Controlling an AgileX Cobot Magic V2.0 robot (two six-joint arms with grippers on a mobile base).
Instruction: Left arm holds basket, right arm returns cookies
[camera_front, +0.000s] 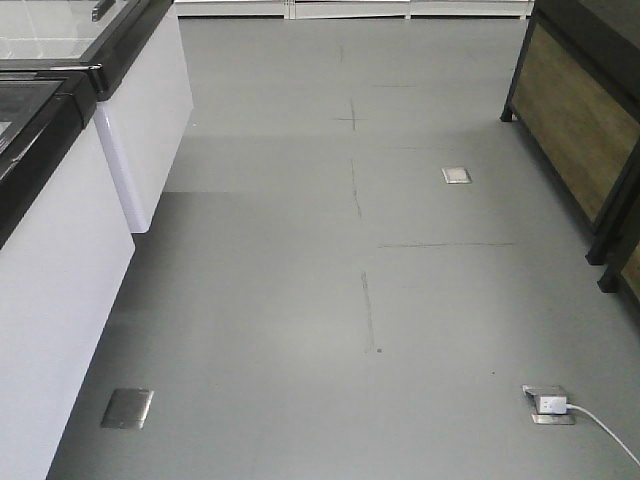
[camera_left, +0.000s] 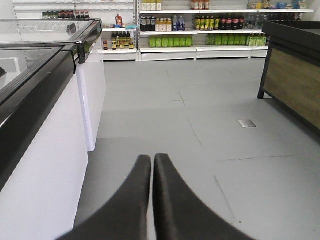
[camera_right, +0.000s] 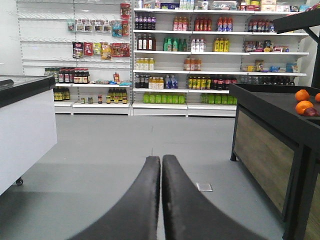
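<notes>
We see our left claw (camera_left: 152, 158) pressed together, fingers touching. Our right claw (camera_right: 161, 159) is likewise closed above the grey floor (camera_right: 100, 150).

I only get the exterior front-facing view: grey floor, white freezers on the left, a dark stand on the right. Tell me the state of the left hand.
Observer: Left hand is shut, fingers together, nothing between them.
Operator: Now give me the right one.
Observer: Right hand is shut as well, with nothing held.
Operator: Report what stands ahead, past the top of my frame.
Observer: Wall shelves stocked with bottled drinks at the far end of the aisle, and oranges lying on top of the dark stand.
</notes>
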